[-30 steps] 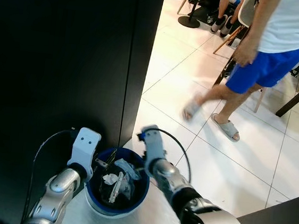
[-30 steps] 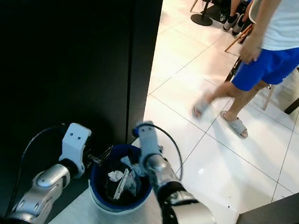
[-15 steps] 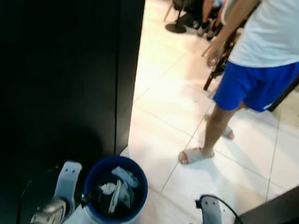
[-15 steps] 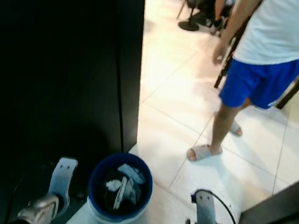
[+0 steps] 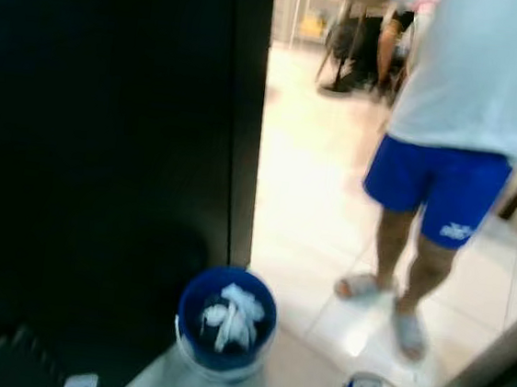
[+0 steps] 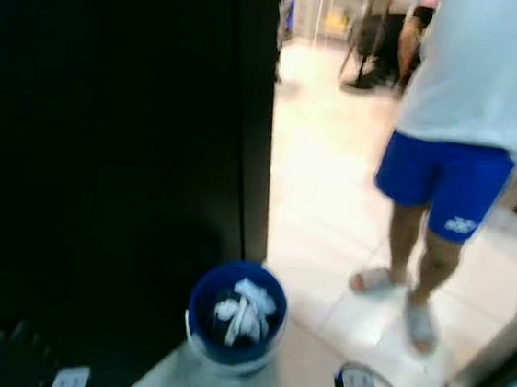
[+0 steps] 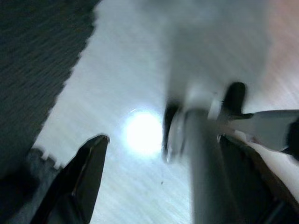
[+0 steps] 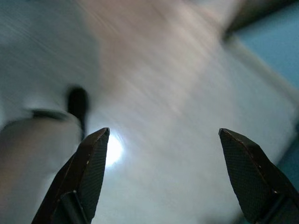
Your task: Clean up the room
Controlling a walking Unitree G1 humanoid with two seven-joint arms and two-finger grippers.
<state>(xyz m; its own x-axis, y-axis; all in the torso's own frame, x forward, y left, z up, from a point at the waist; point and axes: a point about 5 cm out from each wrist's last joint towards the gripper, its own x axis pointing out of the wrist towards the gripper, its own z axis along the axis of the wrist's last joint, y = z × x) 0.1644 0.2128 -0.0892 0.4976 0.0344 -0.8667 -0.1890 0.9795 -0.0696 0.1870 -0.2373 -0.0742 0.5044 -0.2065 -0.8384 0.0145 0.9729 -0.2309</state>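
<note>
Blue bin (image 5: 225, 324) beside person's legs (image 5: 406, 264).

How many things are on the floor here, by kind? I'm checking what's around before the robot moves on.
Bin: 1
Person: 1
Sandals: 2
Total: 4

Motion-blurred frames, dark at nine o'clock, overexposed toward one o'clock.

I see both eye views soft throughout; the black wall (image 5: 107, 141) swallows detail while the tiled floor (image 5: 314, 190) washes out. Wrist views streak heavily, each with a round glare spot (image 7: 142, 133) on the pale floor.
</note>
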